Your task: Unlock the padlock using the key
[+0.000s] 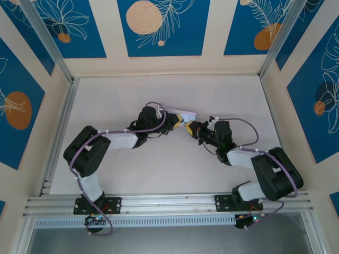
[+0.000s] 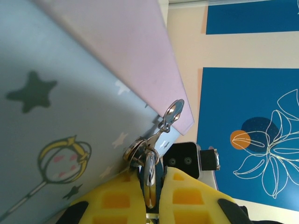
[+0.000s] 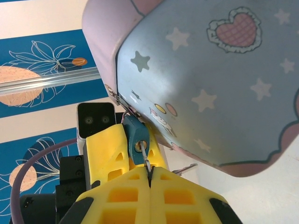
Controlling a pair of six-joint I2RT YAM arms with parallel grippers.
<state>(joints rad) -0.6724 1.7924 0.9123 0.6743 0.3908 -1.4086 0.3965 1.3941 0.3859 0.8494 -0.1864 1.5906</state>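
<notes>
The tiny blue-bodied metal padlock (image 3: 136,137) hangs at the hasp of the light blue cartoon-printed tin box (image 3: 210,84), pinched in the closed left hand (image 2: 152,189). The right hand (image 3: 149,173) clamps the thin metal key (image 3: 146,161), whose tip is at the keyhole. Both look light, rigid and slippery, so the key is best gripped flat.

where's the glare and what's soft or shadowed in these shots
Left wrist: hard glare on the shiny metal loop; the tin box is close, soft and partly shadowed. Right wrist: the padlock is sharp, the box brighter toward the right. Top external: flat even light, the padlock too small to resolve.
</notes>
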